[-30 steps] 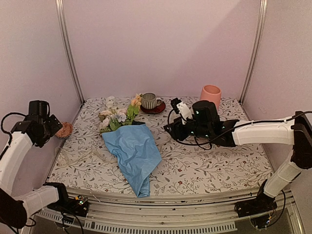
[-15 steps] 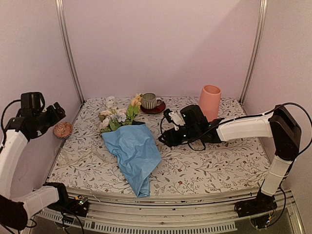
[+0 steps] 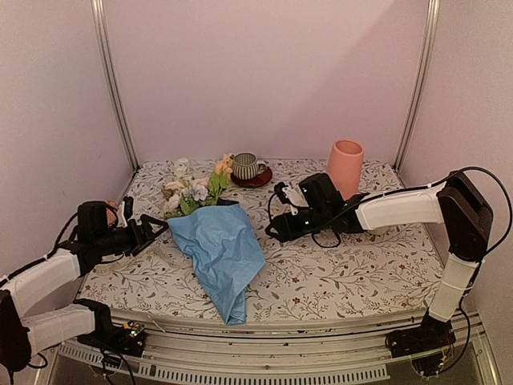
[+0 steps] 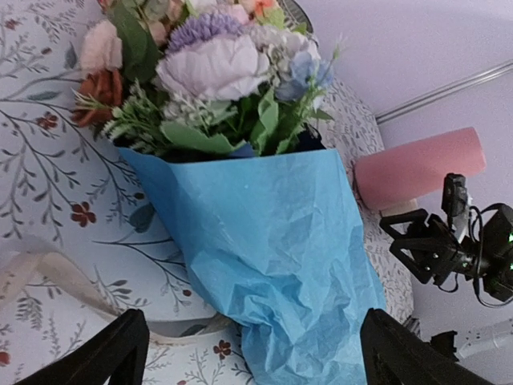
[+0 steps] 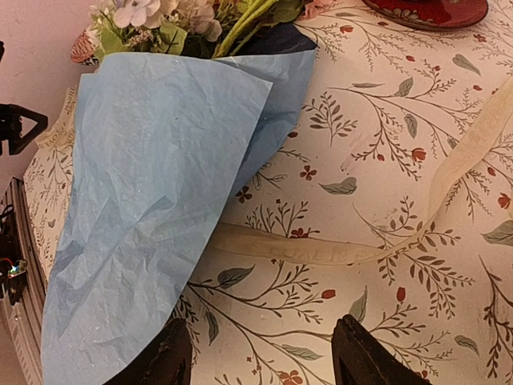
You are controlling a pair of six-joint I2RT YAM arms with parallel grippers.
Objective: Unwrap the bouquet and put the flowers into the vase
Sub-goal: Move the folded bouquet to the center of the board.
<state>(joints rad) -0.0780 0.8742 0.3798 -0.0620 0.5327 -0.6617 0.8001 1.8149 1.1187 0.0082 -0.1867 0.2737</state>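
Now, bouquet (image 3: 216, 249): lying wrapped on the table (image 3: 361, 273), flowers pointing toward the back.
Left gripper (image 3: 146, 227): hovering just beside it, jaws gaping, gripping nothing.
Right gripper (image 3: 275, 220): hanging low opposite, jaws parted, empty.

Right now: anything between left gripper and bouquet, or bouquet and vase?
Left gripper, open, faces the bouquet with only a flat-lying cream ribbon between them. Toward the vase, the right gripper and its arm sit across the straight path.
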